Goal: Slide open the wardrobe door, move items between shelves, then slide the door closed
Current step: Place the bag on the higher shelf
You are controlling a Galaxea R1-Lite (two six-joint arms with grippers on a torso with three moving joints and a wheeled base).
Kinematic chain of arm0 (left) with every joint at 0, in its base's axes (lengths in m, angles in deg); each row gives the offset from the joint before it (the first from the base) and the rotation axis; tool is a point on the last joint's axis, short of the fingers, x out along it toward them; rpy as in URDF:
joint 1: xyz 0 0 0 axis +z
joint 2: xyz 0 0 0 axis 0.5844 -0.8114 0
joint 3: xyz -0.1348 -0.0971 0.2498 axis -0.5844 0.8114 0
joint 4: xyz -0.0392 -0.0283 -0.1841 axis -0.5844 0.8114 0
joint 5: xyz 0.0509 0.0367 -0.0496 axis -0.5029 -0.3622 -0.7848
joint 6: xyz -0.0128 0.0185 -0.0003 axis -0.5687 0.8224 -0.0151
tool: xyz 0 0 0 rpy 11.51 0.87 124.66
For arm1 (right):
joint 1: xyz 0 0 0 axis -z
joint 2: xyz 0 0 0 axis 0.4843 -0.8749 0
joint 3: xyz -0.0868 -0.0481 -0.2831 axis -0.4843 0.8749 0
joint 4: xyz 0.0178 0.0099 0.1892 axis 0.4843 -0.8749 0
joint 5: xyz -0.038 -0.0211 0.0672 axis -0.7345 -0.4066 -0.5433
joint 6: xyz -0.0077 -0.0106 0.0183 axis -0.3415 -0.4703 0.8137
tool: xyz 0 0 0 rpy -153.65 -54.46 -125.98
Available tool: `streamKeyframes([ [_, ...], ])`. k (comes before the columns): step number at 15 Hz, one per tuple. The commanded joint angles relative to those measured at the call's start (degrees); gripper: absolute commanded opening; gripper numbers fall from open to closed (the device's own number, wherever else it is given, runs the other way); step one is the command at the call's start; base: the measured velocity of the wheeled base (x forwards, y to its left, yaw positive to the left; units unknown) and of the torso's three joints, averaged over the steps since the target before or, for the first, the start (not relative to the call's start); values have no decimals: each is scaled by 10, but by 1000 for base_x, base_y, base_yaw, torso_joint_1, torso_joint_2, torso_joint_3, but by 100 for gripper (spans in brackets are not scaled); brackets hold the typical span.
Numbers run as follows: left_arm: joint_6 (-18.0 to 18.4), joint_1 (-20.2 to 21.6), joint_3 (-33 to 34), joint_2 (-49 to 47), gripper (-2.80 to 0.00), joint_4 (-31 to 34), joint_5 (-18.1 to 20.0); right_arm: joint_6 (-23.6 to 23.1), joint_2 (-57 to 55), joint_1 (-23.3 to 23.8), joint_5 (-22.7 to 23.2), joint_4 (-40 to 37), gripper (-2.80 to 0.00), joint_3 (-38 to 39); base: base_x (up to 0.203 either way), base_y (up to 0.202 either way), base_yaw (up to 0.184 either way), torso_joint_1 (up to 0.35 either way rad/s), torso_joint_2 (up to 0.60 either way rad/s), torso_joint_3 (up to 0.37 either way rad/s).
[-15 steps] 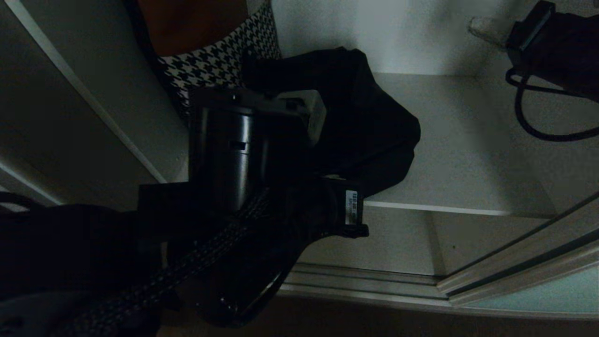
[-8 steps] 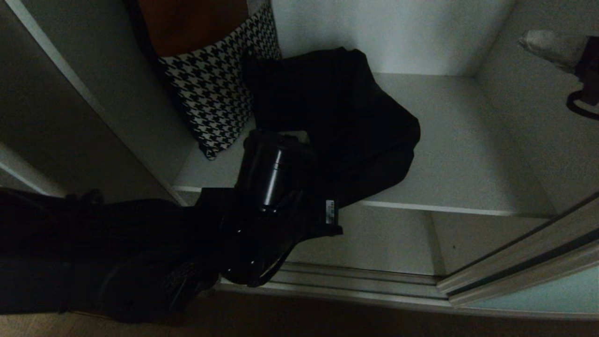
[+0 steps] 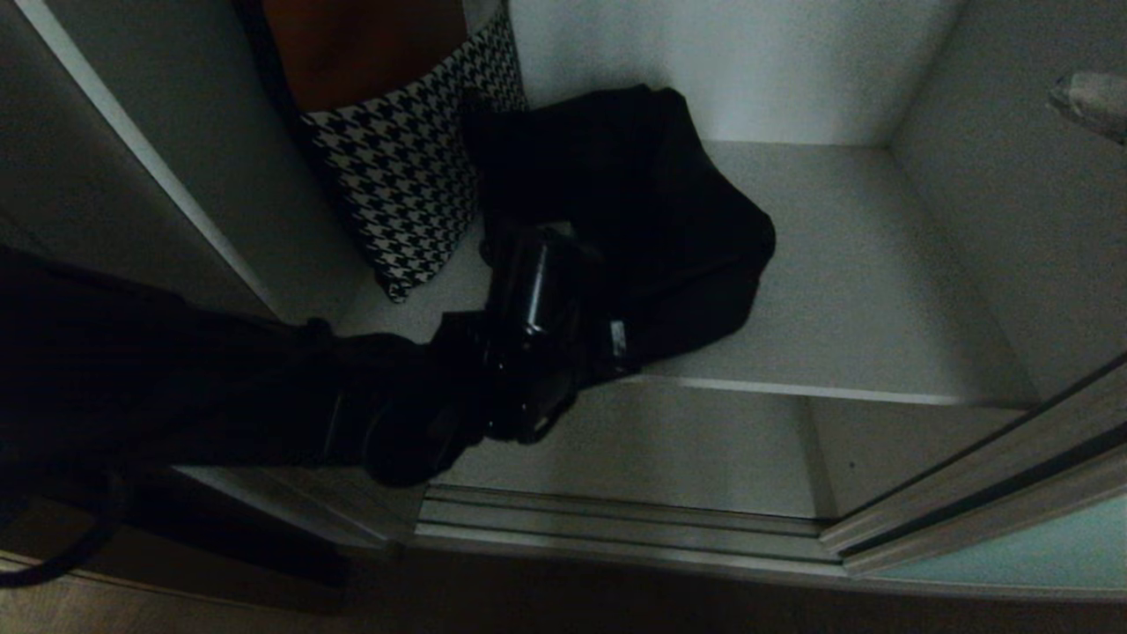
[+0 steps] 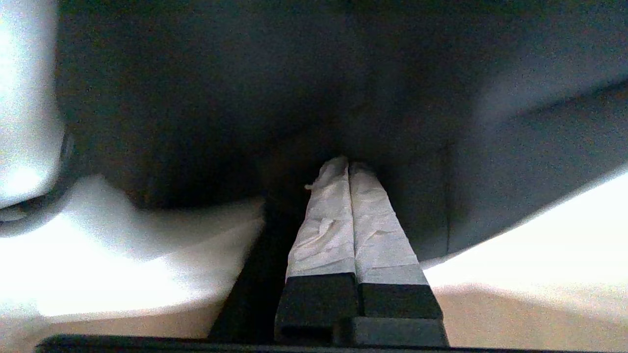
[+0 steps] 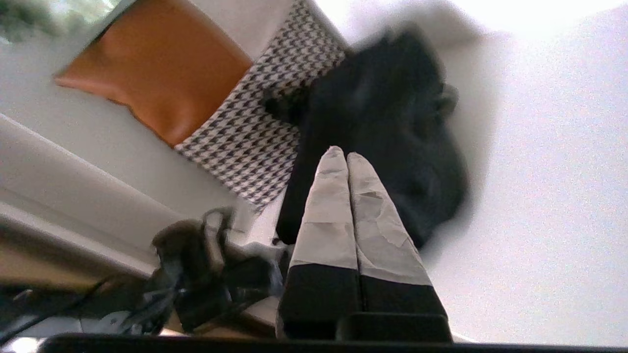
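Head view: a wardrobe compartment stands open, its sliding wardrobe door (image 3: 1039, 555), pale teal glass in a slim silver frame, drawn aside to the lower right corner above the floor track (image 3: 616, 519). One shelf (image 3: 845, 291), a wide matte white-grey board with a thin pale front edge, carries a black fabric bundle (image 3: 651, 202) lying toward its left half, one fold reaching the front edge. Just beside the bundle on the left leans a houndstooth cushion (image 3: 405, 167), and behind that an orange-brown panel (image 3: 361, 44). The left arm (image 3: 264, 396) enters from the left, its wrist over the shelf's front edge at the near side of the bundle; the left gripper's tips are hidden there. The right gripper (image 3: 1092, 97) shows only as a pale tip at the upper right edge, well apart from the bundle. Left wrist view: the left gripper (image 4: 349, 169), with taped pale fingers (image 4: 324, 220) pressed together and nothing between them, points into dark fabric that fills the frame; whether the tips touch it cannot be told. Bright shelf surface lies to both sides. Right wrist view: the right gripper (image 5: 343, 157), fingers (image 5: 328, 211) likewise pressed flat together and empty, hangs above the shelf, aimed toward the black fabric bundle (image 5: 392, 127). The houndstooth cushion (image 5: 265, 132) and orange-brown panel (image 5: 157, 73) lie beyond, and the left arm (image 5: 206, 274) appears blurred at the shelf front.
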Motion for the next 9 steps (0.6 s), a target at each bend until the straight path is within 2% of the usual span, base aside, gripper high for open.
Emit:
streamKeyframes([
  [1,3,-1,-12,14,-280,8,-1,7,14,0,2,2,-280,11,0,0,0,0,0,0],
  [3,38,3,-29,16,-280,5,-9,8,19,1,2,3,-280,21,0,0,0,0,0,0],
  [5,46,6,-38,-1,-280,-4,-13,9,22,3,1,3,-280,24,0,0,0,0,0,0],
  [7,68,11,-61,-35,-280,-60,-14,9,38,6,2,3,-280,39,0,0,0,0,0,0],
  [9,125,21,-76,-81,-280,-134,-15,9,48,7,2,3,-280,48,0,0,0,0,0,0],
])
